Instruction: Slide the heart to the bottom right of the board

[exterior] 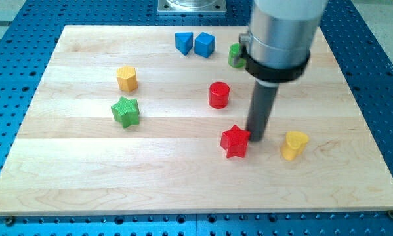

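Camera view, the only one. No claw on this arm, so nothing to report as wide, narrow or holding: I end in a dark rod, and my tip rests on the surface just at the right edge of the red star, touching it or nearly so.

The yellow heart sits to the view's right of my tip, near but apart, roughly level with it, in the lower right part of the board though short of the corner.

Key relation: heart lies right of tip, and the goal corner lies further right and toward the view's bottom. My judgement: I need to get behind the heart on its upper-left side, then push diagonally down-right.

Elsewhere: red cylinder, green star, yellow hexagonal block, two blue blocks, a green block half hidden by my arm.
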